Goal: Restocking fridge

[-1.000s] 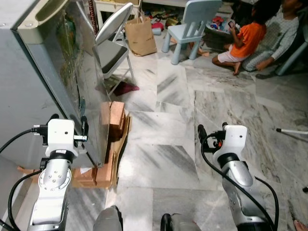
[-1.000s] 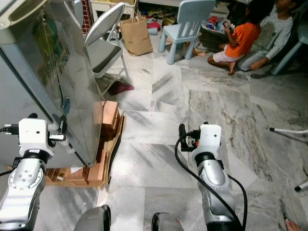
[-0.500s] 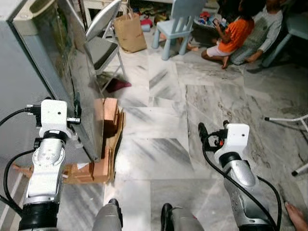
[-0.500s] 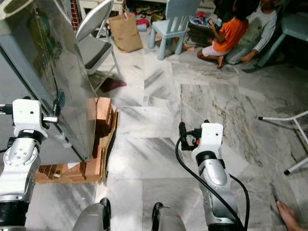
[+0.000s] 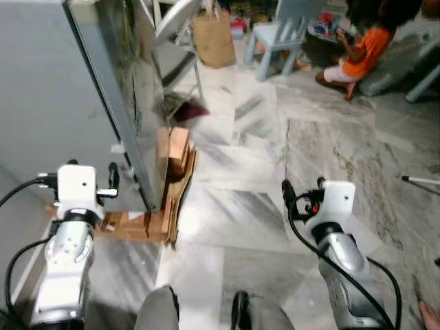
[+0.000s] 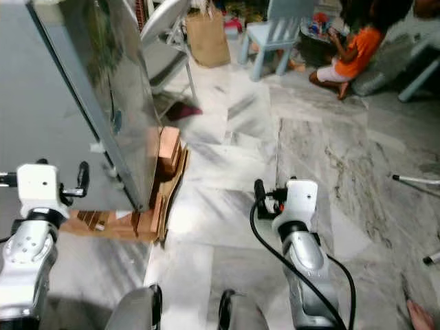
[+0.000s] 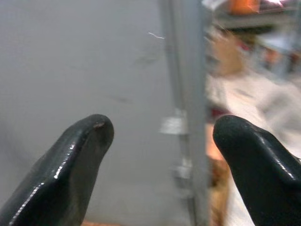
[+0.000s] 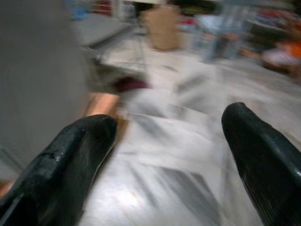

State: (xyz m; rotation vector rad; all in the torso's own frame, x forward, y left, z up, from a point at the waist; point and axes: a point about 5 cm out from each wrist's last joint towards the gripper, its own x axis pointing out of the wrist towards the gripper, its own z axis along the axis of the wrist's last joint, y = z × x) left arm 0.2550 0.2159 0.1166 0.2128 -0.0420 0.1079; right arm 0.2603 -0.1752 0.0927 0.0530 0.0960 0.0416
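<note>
The grey fridge [image 5: 62, 96] stands at the left with its door shut; the shiny door front [image 5: 141, 89] faces right. It rests on a wooden pallet with bricks [image 5: 168, 206]. My left gripper [image 5: 91, 170] is held low in front of the fridge's grey side, near the corner with the door. In the left wrist view its fingers [image 7: 70, 169] are spread wide with nothing between them. My right gripper [image 5: 302, 189] hangs over the marble floor, apart from the fridge. It is open and empty, as the right wrist view's fingers [image 8: 70, 160] show.
A folding chair [image 5: 180, 17], a brown paper bag [image 5: 214, 40] and a light blue child's chair [image 5: 285, 27] stand beyond the fridge. Two people [image 5: 361, 51] sit on the floor at the far right. A thin white rod [image 5: 419, 180] lies at the right edge.
The whole view has swung, so the fridge's grey side now shows more than its door. My left gripper has stayed at the side near the corner.
</note>
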